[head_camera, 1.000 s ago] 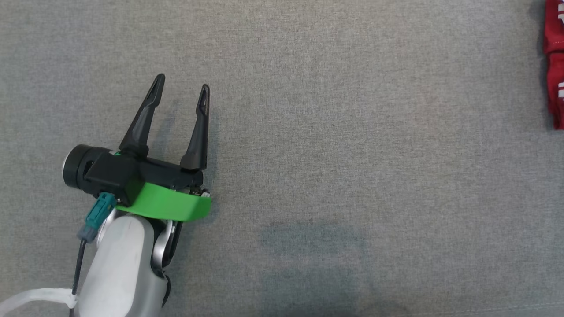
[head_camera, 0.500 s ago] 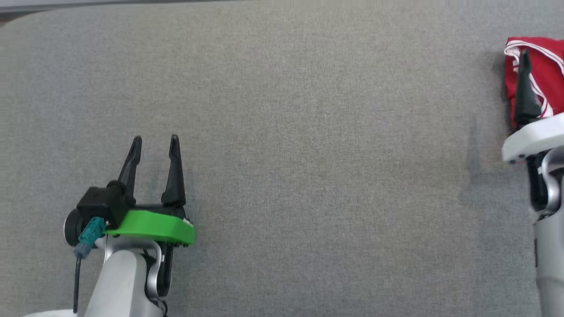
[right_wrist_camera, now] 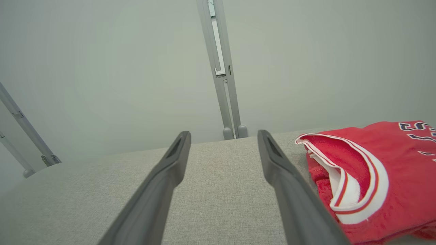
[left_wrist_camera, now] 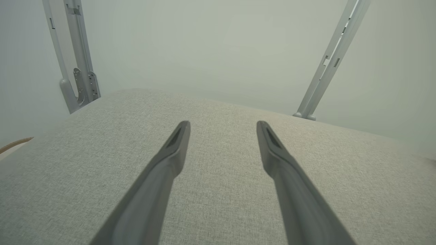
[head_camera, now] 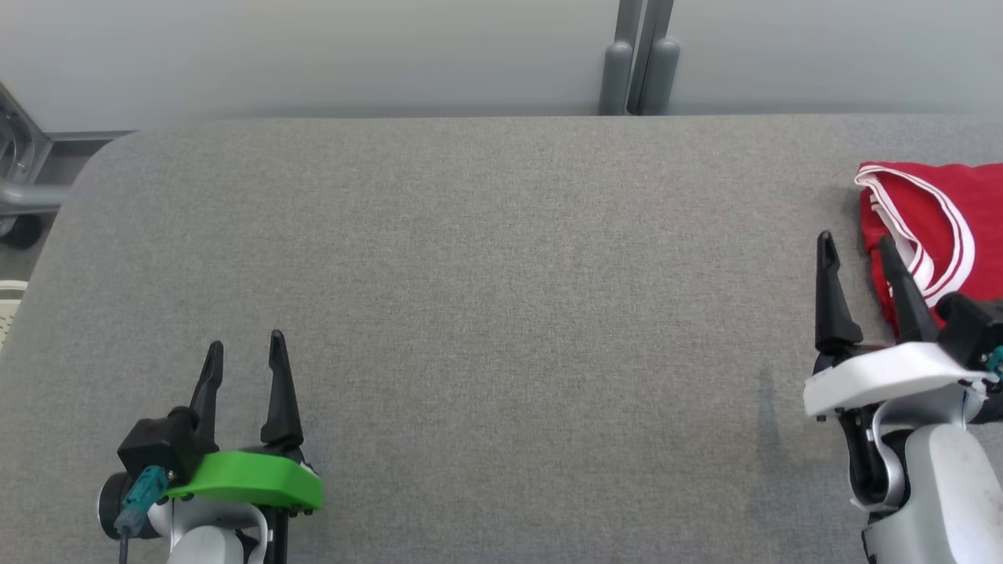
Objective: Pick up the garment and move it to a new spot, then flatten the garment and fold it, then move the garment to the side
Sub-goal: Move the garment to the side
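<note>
The red jersey (head_camera: 940, 227) lies folded at the grey padded table's (head_camera: 501, 274) right edge, the task apparently all but done, while the right gripper (head_camera: 854, 239) by that same edge and the left gripper (head_camera: 245, 340) at the table's near-left corner both gape empty.

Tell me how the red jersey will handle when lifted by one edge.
The red jersey lies in soft, bunched folds, so it will probably hang limp from the pinch. It looks thin, so likely light. Pushed across the grey cloth tabletop, it may wrinkle rather than slide.
</note>
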Controlling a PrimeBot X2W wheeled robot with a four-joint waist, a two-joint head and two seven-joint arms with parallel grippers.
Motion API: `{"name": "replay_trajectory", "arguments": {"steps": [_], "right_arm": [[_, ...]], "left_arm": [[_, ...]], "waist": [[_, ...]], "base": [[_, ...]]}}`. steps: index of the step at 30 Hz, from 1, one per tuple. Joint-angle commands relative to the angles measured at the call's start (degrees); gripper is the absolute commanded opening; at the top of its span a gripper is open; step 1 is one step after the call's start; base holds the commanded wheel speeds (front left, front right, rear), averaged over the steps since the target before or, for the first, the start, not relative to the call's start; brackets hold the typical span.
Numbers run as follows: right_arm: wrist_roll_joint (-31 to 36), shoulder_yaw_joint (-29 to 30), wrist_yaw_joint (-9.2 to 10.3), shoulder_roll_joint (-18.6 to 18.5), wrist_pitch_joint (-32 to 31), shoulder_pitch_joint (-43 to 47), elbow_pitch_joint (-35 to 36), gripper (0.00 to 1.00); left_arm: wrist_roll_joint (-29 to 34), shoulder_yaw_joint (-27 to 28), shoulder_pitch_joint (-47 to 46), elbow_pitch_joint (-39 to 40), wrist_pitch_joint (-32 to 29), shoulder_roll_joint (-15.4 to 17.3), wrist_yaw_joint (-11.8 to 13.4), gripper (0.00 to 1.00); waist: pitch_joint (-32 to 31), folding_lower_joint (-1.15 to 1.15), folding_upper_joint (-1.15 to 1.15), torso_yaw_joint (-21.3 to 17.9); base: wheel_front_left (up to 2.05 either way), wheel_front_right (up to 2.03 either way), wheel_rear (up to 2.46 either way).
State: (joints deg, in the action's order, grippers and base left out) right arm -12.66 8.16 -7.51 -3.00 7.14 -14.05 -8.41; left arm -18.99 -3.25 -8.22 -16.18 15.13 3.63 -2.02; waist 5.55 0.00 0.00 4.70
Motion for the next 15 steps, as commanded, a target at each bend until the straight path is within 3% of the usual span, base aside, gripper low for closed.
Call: {"name": "replay_trajectory", "arguments": {"steps": [1,5,15], "right_arm": [[-0.4,-0.4,0.05,0.0,0.4,1.5,0.3,1.00],[-1.3,-1.9,0.05,0.1,1.5,5.2,-0.5,1.00],[5.4,-3.4,0.05,0.1,2.1,10.9,-2.4,1.00]], "left_arm": [[0.4,0.2,0.9,-0.1,0.0,0.4,-0.4,1.00],[2.1,-0.2,2.8,-1.0,0.0,1.3,-0.6,1.00],[4.5,-1.6,5.5,-1.0,0.0,2.2,-2.4,1.00]], "waist": [[-2.2,0.00,0.00,0.7],[-3.3,0.00,0.00,0.8],[-4.1,0.00,0.00,0.8]], "base": [[0.00,0.00,0.00],[0.00,0.00,0.00],[0.00,0.00,0.00]]}}
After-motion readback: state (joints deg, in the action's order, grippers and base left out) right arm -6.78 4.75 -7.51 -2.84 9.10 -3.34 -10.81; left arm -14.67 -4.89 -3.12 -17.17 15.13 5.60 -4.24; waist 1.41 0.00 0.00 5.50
